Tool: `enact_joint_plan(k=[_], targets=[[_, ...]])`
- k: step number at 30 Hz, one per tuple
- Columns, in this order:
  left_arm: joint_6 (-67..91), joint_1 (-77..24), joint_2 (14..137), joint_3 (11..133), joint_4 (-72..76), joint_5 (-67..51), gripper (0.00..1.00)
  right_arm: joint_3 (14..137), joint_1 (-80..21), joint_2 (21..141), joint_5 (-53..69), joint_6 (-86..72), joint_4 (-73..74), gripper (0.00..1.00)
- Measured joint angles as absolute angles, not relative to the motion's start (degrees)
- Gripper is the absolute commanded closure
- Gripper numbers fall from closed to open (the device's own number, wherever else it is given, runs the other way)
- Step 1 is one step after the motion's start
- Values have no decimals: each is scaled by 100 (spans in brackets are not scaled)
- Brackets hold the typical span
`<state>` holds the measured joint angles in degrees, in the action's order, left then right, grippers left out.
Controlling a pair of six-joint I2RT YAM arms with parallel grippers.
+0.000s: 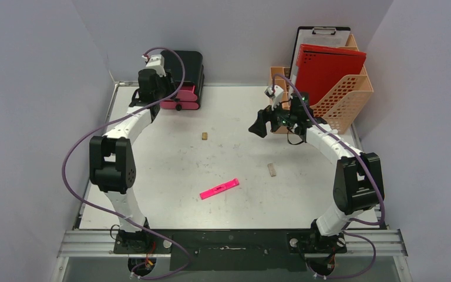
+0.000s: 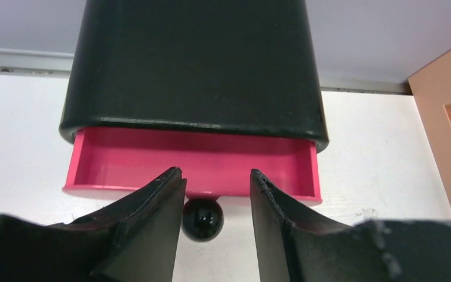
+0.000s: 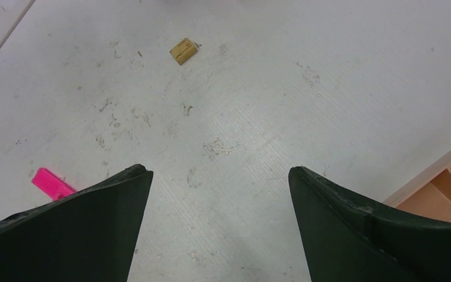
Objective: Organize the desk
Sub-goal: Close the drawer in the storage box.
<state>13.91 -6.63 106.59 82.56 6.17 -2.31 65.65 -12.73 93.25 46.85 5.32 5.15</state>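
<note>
left hand (image 2: pixel 215 174): apart, astride round black knob (image 2: pixel 204 220) of open pink drawer (image 2: pixel 194 158) in glossy black drawer box (image 2: pixel 194 64) | right hand (image 3: pixel 218 170): spread, empty | scuffed white bench (image 2: pixel 376 153): under that box | risk — you clip the knob — drawer shuts

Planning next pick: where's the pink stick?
Top view: the pink stick lies on the desk, front-centre, left of and nearer than the small tan block.

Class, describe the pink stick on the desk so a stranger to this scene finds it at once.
Start from the white desk and look at the middle of its near half. A slim bright pink stick lies there flat and slanted. The two tan blocks nearby are short and dull; it alone is long and pink.
</note>
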Motion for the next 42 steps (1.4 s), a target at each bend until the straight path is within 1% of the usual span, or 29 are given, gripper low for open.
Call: enact_joint_plan(k=[6,10,13,18,20,25,36,42], targets=[[1389,-760,10936,8549,554,-217,57,6556,-1273,9334,4681,548,515,10],[1393,-773,10914,8560,493,-237,57,6554,-1247,9343,4678,552,515,10],[1393,-768,10781,8475,440,-244,54,6554,-1229,9343,4676,554,517,10],[1376,-701,10307,8256,318,-272,54,6554,-1229,9351,4678,554,517,10],[1321,-663,10040,8068,362,-281,55,6554,-1229,9351,4678,558,515,10],[1164,-650,9564,7454,508,-285,67,6554,-1229,9351,4681,572,517,10],[926,-701,10022,7354,639,-276,70,6543,-1170,9351,4687,615,515,10],[915,-740,10503,7607,615,-211,71,6523,-1160,9354,4687,637,515,10]])
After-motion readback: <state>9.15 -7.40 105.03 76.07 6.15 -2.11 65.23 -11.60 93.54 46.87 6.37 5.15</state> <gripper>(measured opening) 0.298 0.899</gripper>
